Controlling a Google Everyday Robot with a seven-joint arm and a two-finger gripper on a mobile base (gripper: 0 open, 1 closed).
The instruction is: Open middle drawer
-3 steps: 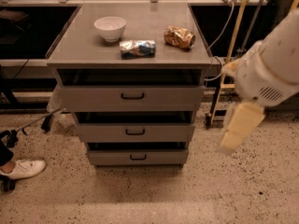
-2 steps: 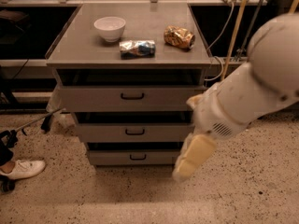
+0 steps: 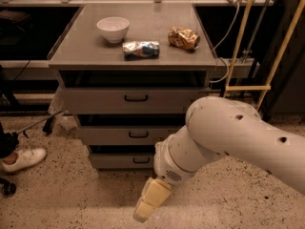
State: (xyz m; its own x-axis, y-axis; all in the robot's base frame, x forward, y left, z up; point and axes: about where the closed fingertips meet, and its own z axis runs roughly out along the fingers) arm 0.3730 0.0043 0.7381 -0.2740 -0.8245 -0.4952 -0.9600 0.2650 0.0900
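Observation:
The middle drawer (image 3: pixel 107 136) is the second grey front in the three-drawer cabinet, with a small black loop handle (image 3: pixel 138 134). Its front sits flush with the fronts above and below. My white arm (image 3: pixel 228 137) crosses in from the right and hides the drawer's right end. My gripper (image 3: pixel 149 200), cream-coloured, hangs low near the floor in front of the cabinet. It is below and slightly right of the middle handle and touches nothing.
On the cabinet top (image 3: pixel 81 51) sit a white bowl (image 3: pixel 113 28), a crushed blue packet (image 3: pixel 141 49) and a brown bag (image 3: pixel 183 37). The top drawer (image 3: pixel 95 100) and bottom drawer (image 3: pixel 114 161) flank the middle one. A white shoe (image 3: pixel 23 159) lies left; yellow poles (image 3: pixel 238 46) stand right.
My arm has swung from the right of the cabinet leftward and down, now covering its lower right corner. The gripper has moved left and lower. The drawers have not moved.

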